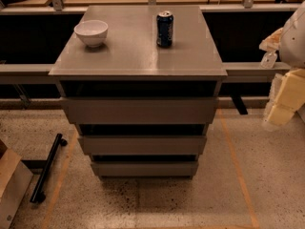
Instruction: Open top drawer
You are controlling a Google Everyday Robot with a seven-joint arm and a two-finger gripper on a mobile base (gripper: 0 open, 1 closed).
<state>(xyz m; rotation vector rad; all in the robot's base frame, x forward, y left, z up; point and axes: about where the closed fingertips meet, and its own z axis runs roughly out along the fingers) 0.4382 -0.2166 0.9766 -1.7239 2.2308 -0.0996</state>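
Camera view: flat grey top drawer (139, 110), tool (282, 104) right

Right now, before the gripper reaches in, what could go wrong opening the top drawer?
1. The top drawer has no handle; the gripper, at the right edge and clear of the cabinet, may slip off its plain front.
2. The can stands upright on the cabinet's top; a jerky pull might tip it.
3. The lower drawer fronts look alike, so a low approach could catch the wrong one.
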